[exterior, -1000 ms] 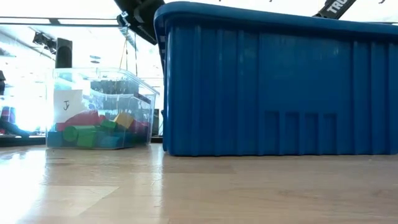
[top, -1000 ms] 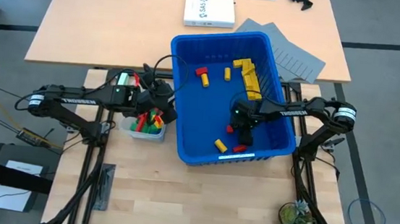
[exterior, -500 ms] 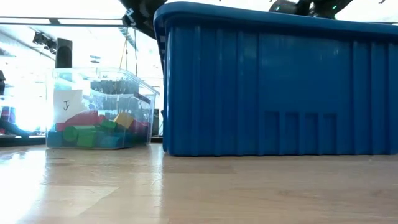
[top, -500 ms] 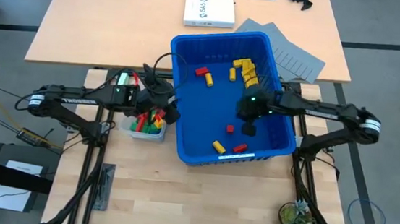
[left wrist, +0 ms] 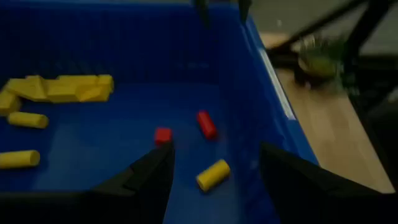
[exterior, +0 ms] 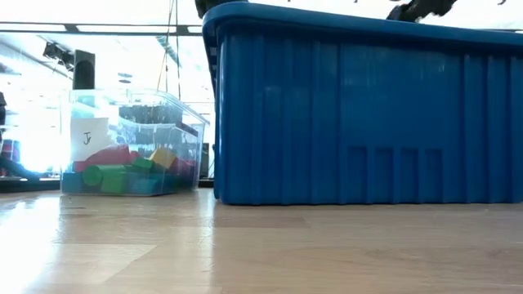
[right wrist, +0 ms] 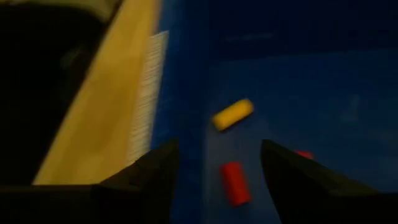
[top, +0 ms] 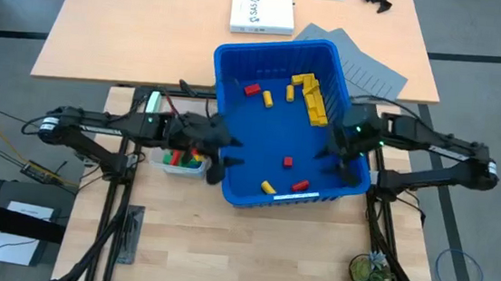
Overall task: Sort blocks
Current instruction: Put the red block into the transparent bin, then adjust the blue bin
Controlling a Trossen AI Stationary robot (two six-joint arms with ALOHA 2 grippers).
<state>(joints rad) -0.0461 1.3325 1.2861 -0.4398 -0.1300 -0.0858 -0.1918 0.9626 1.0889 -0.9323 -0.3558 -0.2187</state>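
Inside blue bin, scattered red and yellow blocks.

Read "J" on the paper label of the clear tub; "SAS 2" on the white box.

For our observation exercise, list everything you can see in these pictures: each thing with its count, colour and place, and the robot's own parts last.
Bin: one, blue, table middle.
Blocks: several, yellow and red, loose inside the bin.
Tub: one, clear, left of the bin, holding red, green, yellow and blue blocks.
Box: one, white, far table edge.
Sheets: grey, behind the bin's right corner.
Plant: one, green, near right corner.
Left gripper: one, dark, open, over the bin's left wall.
Right gripper: one, dark, open, above the bin by its right wall.
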